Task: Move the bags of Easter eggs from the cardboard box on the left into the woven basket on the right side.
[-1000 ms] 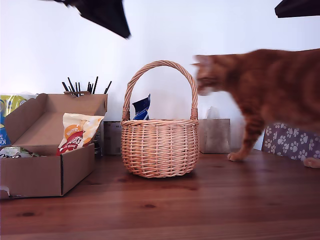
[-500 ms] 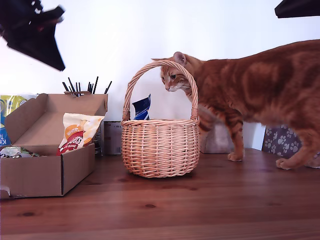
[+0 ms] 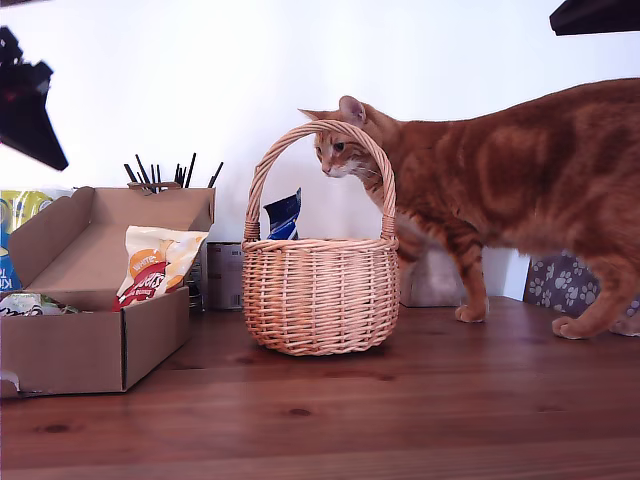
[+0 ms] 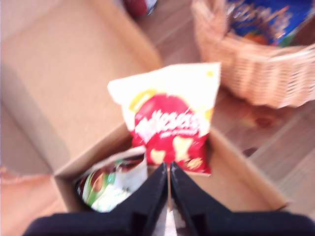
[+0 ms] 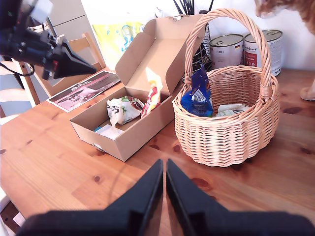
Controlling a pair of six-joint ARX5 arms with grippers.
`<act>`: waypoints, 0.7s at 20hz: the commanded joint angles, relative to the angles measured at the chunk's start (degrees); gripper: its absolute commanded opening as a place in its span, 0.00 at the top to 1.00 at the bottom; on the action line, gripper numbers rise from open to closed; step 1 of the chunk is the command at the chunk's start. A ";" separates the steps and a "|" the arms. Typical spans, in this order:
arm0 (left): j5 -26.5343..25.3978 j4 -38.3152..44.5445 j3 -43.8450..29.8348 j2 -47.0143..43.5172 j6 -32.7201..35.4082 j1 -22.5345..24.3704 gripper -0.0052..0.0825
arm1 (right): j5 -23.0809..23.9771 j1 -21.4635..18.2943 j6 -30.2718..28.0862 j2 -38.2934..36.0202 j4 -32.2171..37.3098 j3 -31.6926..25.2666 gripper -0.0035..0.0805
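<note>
The cardboard box (image 3: pixel 90 350) lies open at the exterior view's left. A cream-and-orange bag with a red logo (image 3: pixel 155 265) (image 4: pixel 172 123) stands in it, beside a white-green bag (image 4: pixel 113 182) (image 5: pixel 123 108). A dark blue bag (image 3: pixel 284 215) (image 5: pixel 197 98) pokes out of the woven basket (image 3: pixel 320 295), with a pale bag (image 5: pixel 229 109) beside it. My first gripper (image 4: pixel 169 182) (image 3: pixel 50 155) hangs shut and empty high above the box. My second gripper (image 5: pixel 165 182) is shut, empty, and well above the table in front of the basket.
An orange cat (image 3: pixel 500 180) stands on the table behind the basket, its head at the handle. Tins (image 5: pixel 226 49), a pen holder (image 3: pixel 160 172) and a small box (image 3: pixel 225 275) stand at the back. A leaflet (image 5: pixel 83 91) lies beside the cardboard box. A dark arm part (image 3: pixel 595 15) shows at the exterior view's top right.
My first arm has swung from above the basket toward the exterior view's left, ending over the box. The cat has walked in from the exterior view's right up to the basket handle.
</note>
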 commanded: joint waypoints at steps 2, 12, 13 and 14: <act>-1.38 3.08 -0.42 4.90 -3.43 1.09 0.25 | -0.22 0.26 -0.13 -0.13 0.50 -0.20 0.97; -12.74 -7.02 14.32 20.83 -13.53 0.98 0.07 | -0.22 0.26 -0.13 -0.13 0.50 -0.20 0.97; -13.07 -8.52 16.04 22.67 -13.81 1.01 0.07 | -0.22 0.26 -0.13 -0.13 0.52 -0.20 0.97; -13.55 -10.34 17.77 24.20 -14.08 1.01 0.07 | -0.22 0.26 -0.13 -0.13 0.50 -0.20 0.97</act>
